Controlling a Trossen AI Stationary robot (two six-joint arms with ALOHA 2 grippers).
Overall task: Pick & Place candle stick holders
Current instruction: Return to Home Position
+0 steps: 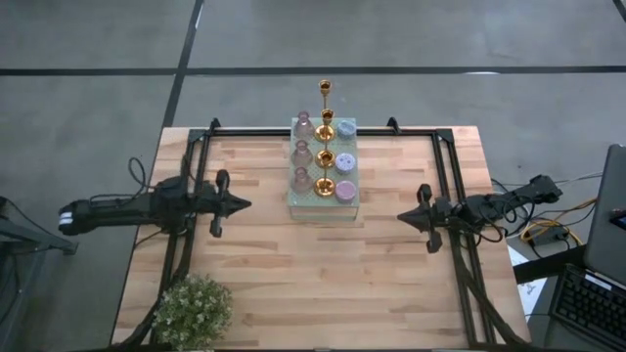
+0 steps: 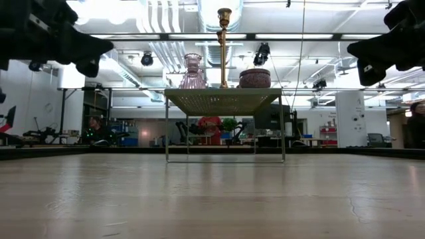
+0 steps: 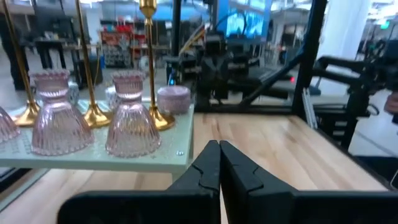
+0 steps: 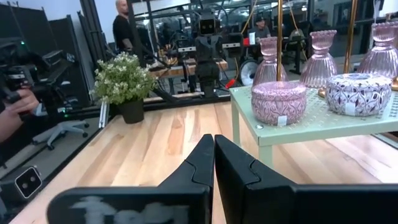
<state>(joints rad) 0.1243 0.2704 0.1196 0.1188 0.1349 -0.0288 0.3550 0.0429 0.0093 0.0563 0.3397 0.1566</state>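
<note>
Nine candle stick holders stand on a pale green perforated stand [image 1: 323, 207] at the table's far middle. There are three pink glass ones [image 1: 302, 154] on its left, three gold ones [image 1: 325, 158] in the middle and three squat lavender ones [image 1: 347, 161] on its right. My left gripper [image 1: 245, 204] hovers shut and empty left of the stand, pointing at it. My right gripper [image 1: 401, 217] hovers shut and empty right of the stand. The left wrist view shows pink glass holders [image 3: 132, 115] and gold stems [image 3: 149, 62]. The right wrist view shows lavender holders [image 4: 278, 101].
A bushy potted plant [image 1: 193, 311] stands at the table's near left corner. Black frame rails [image 1: 452, 186] run along the table's left and right sides. A laptop [image 1: 606, 235] sits off the right edge. A person [image 4: 126, 28] stands in the room beyond.
</note>
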